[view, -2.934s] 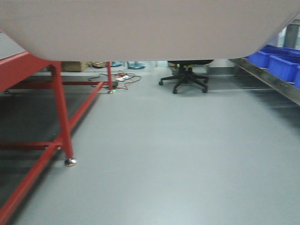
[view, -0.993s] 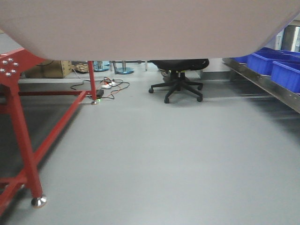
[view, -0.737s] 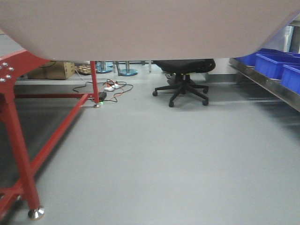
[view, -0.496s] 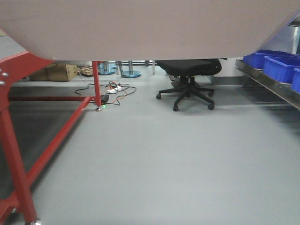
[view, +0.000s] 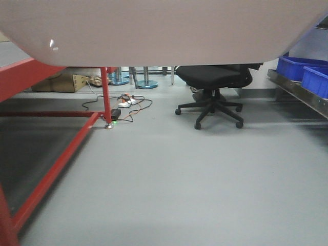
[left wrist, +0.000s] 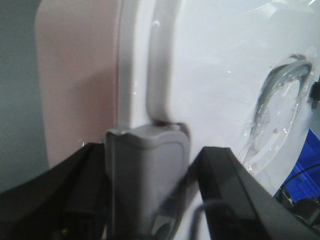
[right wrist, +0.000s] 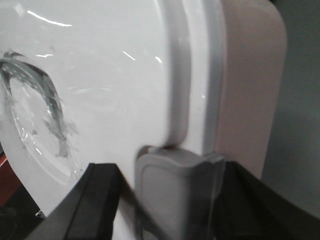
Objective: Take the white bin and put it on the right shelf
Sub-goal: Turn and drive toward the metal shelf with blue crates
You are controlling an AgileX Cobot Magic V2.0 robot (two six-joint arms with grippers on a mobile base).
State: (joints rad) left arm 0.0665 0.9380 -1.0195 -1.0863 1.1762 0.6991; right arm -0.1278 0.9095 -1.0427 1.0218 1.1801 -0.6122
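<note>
White bin [view: 164,28] hangs off the floor across the top of our front view, its pinkish underside filling the frame, carried between both arms. We hold it by its two ends. The left gripper [left wrist: 147,172] has its black fingers either side of the grey latch [left wrist: 147,160] on one end, and the right gripper [right wrist: 172,192] brackets the matching latch [right wrist: 175,180] on the other. We judge that this keeps the load balanced and the glossy lid [left wrist: 225,50] level. Whether either pair of jaws actually pinches its latch, or only straddles it while the arms press inward, we cannot tell. The right shelf [view: 302,95], its steel rail carrying blue bins [view: 294,66], lies ahead at our right edge, well apart from the bin. The red-framed table [view: 56,154] stands on our left. We judge the carry underway, with a turn toward the shelf needed next, keeping clear of the office chair [view: 212,89].
</note>
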